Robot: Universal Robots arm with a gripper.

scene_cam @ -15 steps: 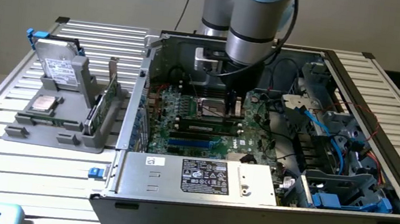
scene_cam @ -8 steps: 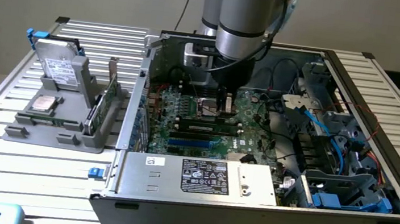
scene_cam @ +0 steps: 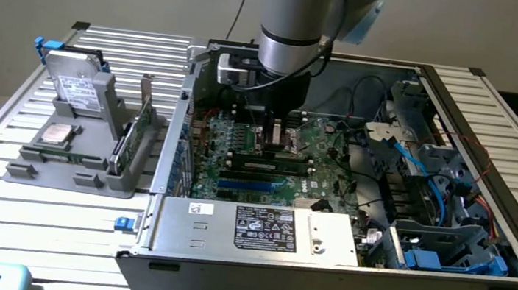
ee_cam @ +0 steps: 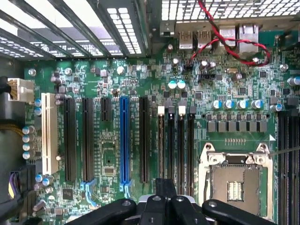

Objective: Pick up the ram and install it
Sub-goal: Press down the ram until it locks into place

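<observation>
One ram lies seated across the motherboard, long axis left-right, just near of my tool lowered inside the case; my tool is together.

A: The motherboard is green, dotted with silver-topped capacitors; most slots are black, one blue, one white.

B: Red and black wires twist across it. The ram looks dark on green.

A: The case is dark grey, the table pale with ribbed stripes, and blue cables run inside.
</observation>
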